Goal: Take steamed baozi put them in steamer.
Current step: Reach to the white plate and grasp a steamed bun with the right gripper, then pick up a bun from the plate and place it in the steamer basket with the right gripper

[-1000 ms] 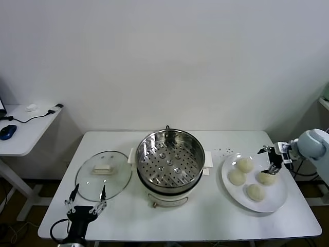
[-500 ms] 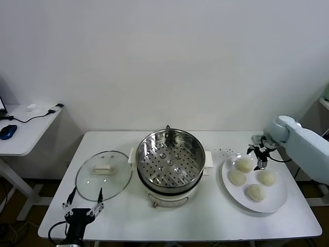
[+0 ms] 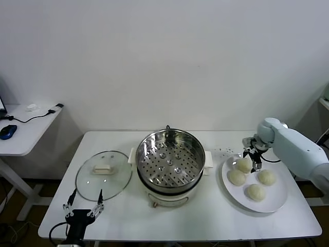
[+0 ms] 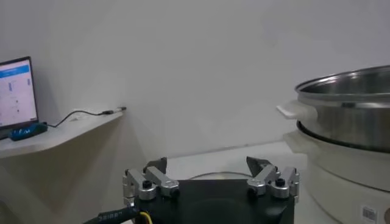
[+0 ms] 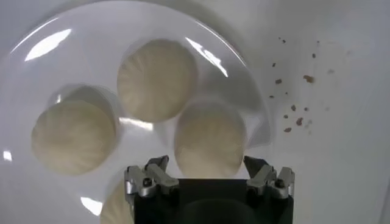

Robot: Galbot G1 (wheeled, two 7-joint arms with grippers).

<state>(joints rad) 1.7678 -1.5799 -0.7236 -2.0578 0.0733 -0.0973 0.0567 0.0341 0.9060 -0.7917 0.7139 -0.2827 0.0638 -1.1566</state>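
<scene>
Step in hand: the first pick. All four steamed baozi (image 3: 250,177) lay on the white plate (image 3: 275,203) at the right of the head view, and the steamer (image 3: 170,156) at centre frame held none, so by my reading no bun had been moved.

Right gripper: the right gripper (image 3: 253,155) hung at the plate's upper-left edge in the head view, directly over the bun nearest the steamer (image 5: 210,139). In the right wrist view that bun sat between the two fingertips (image 5: 154,172), low in the frame.

Right gripper's opening: the jaws stood apart, wider than the bun, with one finger on each side of it. I saw no contact with the dough; whether the pads had begun to touch could not be told.

Next move, as a judgement: lower a little, close gently on the soft bun so it is not crushed, lift clear of the plate rim, then carry it leftward over the steamer's perforated floor and release.

Risk: the neighbouring bun (image 5: 156,78) lay touching or just beside the target, so a finger could nudge it.

Left gripper: the left gripper (image 3: 83,208) waited at the lower left of the head view, over the table's front-left part and below the glass lid (image 3: 103,174), jaws spread wide and holding nothing.

Steamer: uncovered, its steel basket bare, seated on the white pot base.
</scene>
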